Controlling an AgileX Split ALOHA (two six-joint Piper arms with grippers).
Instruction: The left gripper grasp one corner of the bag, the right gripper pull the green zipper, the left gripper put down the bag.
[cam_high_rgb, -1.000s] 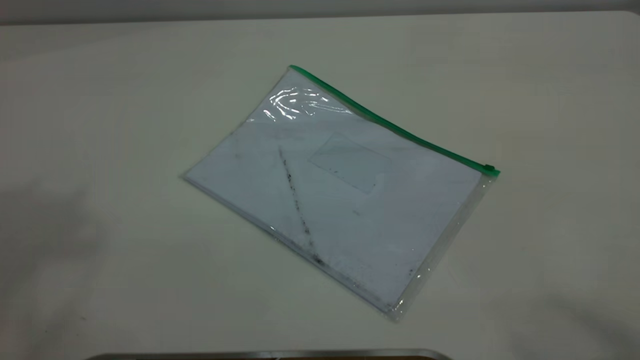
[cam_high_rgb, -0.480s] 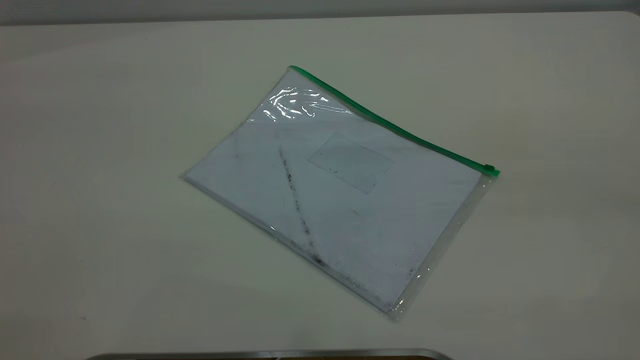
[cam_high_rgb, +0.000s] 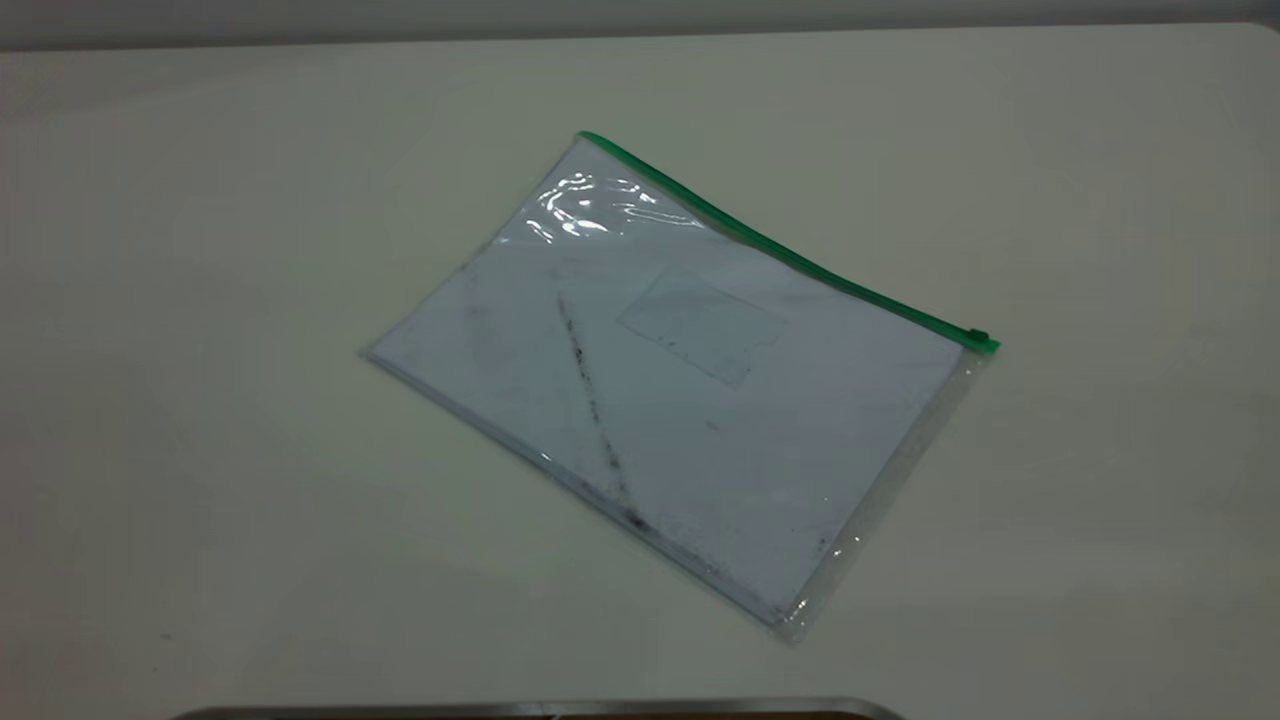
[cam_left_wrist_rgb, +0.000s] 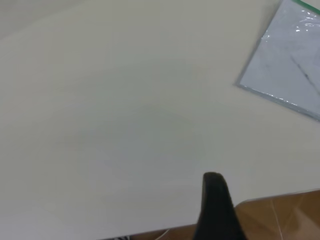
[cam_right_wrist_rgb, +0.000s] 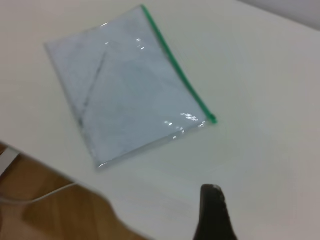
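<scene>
Item: the bag (cam_high_rgb: 680, 390), clear pouch holding a white sheet with a dark diagonal smudge, lying flat at the centre of the exterior frame on the desk (cam_high_rgb: 200, 300). We record no shift in its place or angle over the last second; a faint shadow at the lower left and lower right of the frame has gone. We judge the task not yet begun.

Item: the green zipper (cam_high_rgb: 780, 250), running along the bag's upper right edge, slider tab at its right end. It appears shut along its length.

Item: the corner (cam_high_rgb: 590, 140), the zipper's upper end, untouched.

Item: the left gripper (cam_left_wrist_rgb: 216, 210), one dark finger seen at the bottom of its wrist view, well apart from the bag. Jaws: we cannot tell how they stand; nothing held.

Item: the right gripper (cam_right_wrist_rgb: 214, 212), likewise one finger at the bottom of its wrist view, clear of the bag. Jaws: cannot tell; nothing touched.
</scene>
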